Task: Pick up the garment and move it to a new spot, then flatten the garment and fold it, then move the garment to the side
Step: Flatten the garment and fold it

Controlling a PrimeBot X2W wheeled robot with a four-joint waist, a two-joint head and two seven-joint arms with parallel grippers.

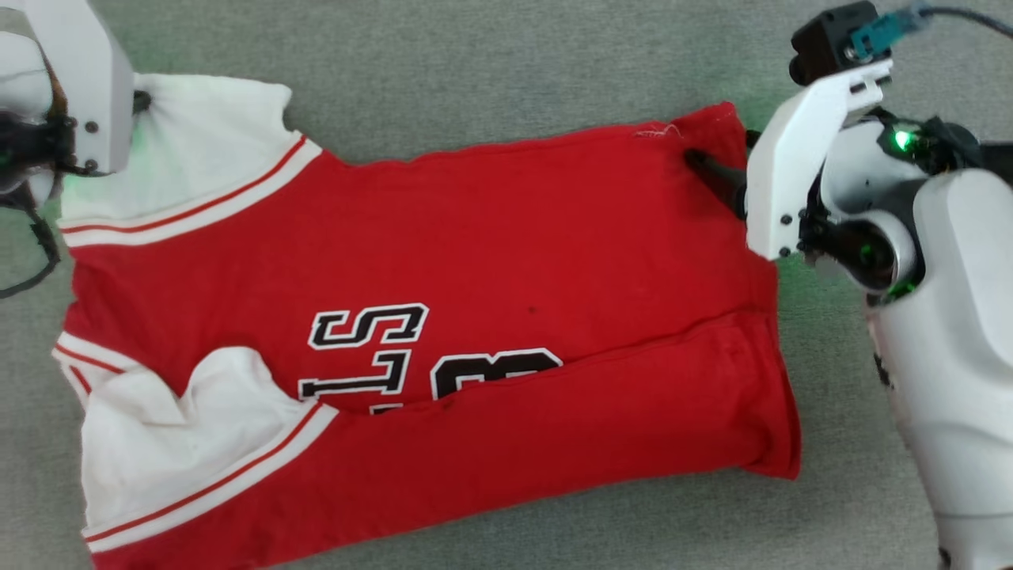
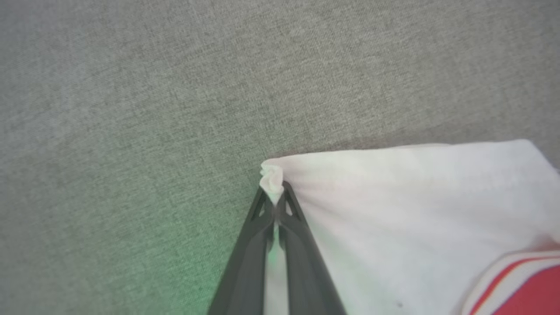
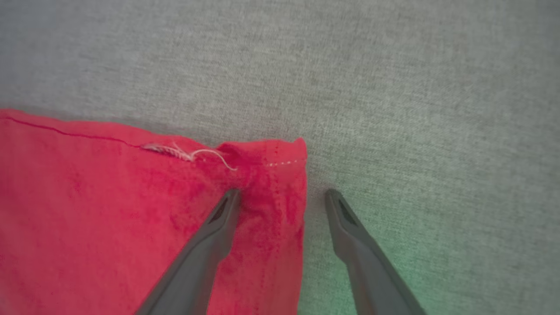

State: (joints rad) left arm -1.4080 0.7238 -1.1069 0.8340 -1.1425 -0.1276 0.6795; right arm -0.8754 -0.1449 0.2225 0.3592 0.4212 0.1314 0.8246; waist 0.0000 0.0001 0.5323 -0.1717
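On grey fabric (image 2: 131, 87), left gripper (image 2: 276, 197) clamps the garment (image 1: 506, 237); right gripper (image 3: 282, 193), open, straddles its hem (image 3: 284, 165).

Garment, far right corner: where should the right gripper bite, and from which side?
Grip the red hem corner of the garment, coming in from the bare-surface side. The open right gripper straddles that edge, one finger over cloth, one over the grey surface; the left gripper pinches the sleeve tip.
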